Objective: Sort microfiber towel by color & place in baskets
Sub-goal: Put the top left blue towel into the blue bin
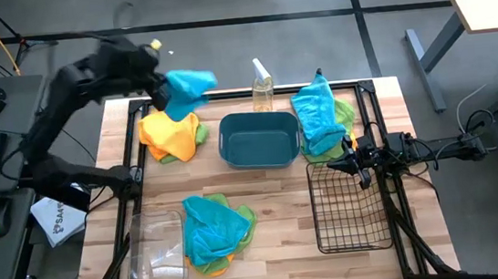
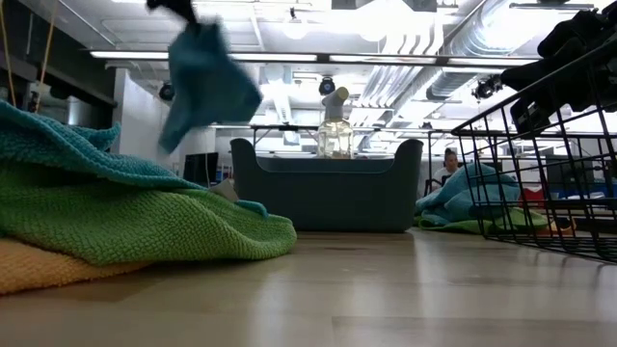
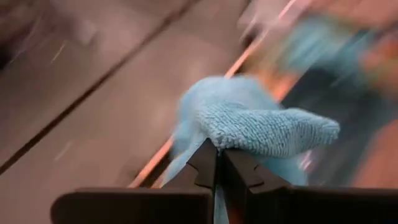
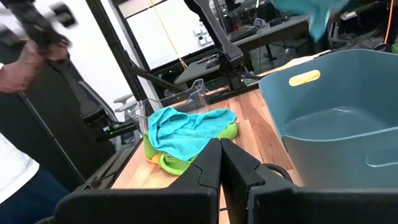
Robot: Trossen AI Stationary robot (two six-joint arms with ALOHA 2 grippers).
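My left gripper is raised over the table's far left corner, shut on a turquoise towel that also shows in the low view. Under it lies an orange towel with green beneath. A turquoise towel on green lies at the far right. A third pile, turquoise over green and orange, lies near the front. The teal tub stands in the middle, the black wire basket right, the clear bin front left. My right gripper is shut at the wire basket's far rim, holding nothing. My left gripper pinches the turquoise towel between its two fingers at a bunched fold. One layer or several, I cannot tell. The towel is lifted clear of the table and hangs slack below the gripper, high above the tub's rim.
A clear spray bottle stands just behind the teal tub. A black frame runs along the table's edges. Bare wood lies between the tub and the front pile. A person's hand shows beyond the table's front side.
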